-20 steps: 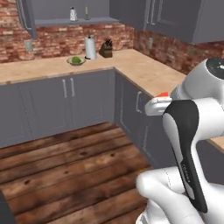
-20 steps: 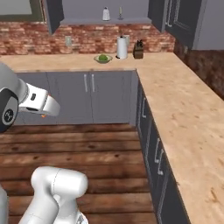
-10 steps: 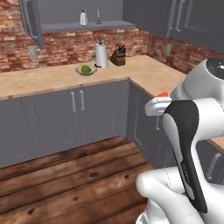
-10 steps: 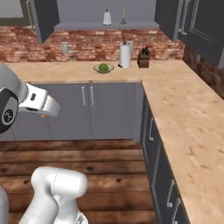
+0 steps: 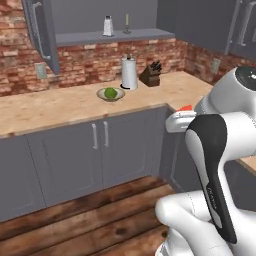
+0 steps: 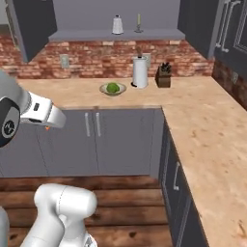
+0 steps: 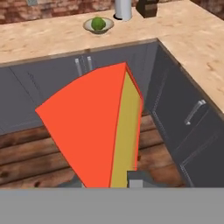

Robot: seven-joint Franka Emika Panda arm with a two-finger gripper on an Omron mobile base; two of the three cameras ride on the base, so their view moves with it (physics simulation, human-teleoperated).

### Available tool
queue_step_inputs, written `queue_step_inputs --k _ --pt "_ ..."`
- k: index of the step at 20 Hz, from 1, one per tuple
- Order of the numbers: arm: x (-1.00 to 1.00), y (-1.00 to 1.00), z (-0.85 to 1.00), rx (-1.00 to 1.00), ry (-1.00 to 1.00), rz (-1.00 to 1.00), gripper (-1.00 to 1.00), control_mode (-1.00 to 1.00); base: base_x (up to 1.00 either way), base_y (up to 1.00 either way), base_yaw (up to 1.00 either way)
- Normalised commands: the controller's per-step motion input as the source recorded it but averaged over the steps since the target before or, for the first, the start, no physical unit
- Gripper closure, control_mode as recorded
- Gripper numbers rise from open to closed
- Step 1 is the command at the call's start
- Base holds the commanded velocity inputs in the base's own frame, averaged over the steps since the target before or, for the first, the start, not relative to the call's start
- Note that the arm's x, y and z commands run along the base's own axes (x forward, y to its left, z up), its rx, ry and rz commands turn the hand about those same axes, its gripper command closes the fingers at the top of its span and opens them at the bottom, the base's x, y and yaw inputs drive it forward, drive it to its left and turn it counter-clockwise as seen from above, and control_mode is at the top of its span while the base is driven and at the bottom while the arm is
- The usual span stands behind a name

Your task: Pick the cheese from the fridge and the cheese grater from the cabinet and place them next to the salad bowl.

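Pincer [image 7: 107, 183] clamped on the cheese [image 7: 98, 127], wedge pointing wide end straight ahead of the tips, held high and clear of the floor for carrying. Far ahead and slightly left, bowl [image 7: 98, 25] resting on the worktop [image 7: 48, 37] near the white roll [image 5: 129, 73] and knife block [image 5: 151, 75], bare wood around it for setting down. Above and beyond that, grater [image 5: 108, 26] waiting on the open cabinet [image 5: 115, 36] shelf beside a candle [image 5: 126, 23], not yet fetched.
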Motion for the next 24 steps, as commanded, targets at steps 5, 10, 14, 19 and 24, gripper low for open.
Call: queue_step_inputs --k 5,10,14,19,24 --pt "0.0 0.0 0.0 0.0 0.0 0.0 1.0 1.0 1.0 -0.03 0.0" --pt "0.0 0.0 0.0 0.0 0.0 0.0 1.0 1.0 1.0 -0.54 0.09" --pt "0.0 0.0 0.0 0.0 0.0 0.0 1.0 1.0 1.0 -0.79 0.13" --pt "0.0 0.0 0.0 0.0 0.0 0.0 1.0 1.0 1.0 -0.56 0.0" --pt "0.0 0.0 0.0 0.0 0.0 0.0 1.0 1.0 1.0 -0.11 -0.03"
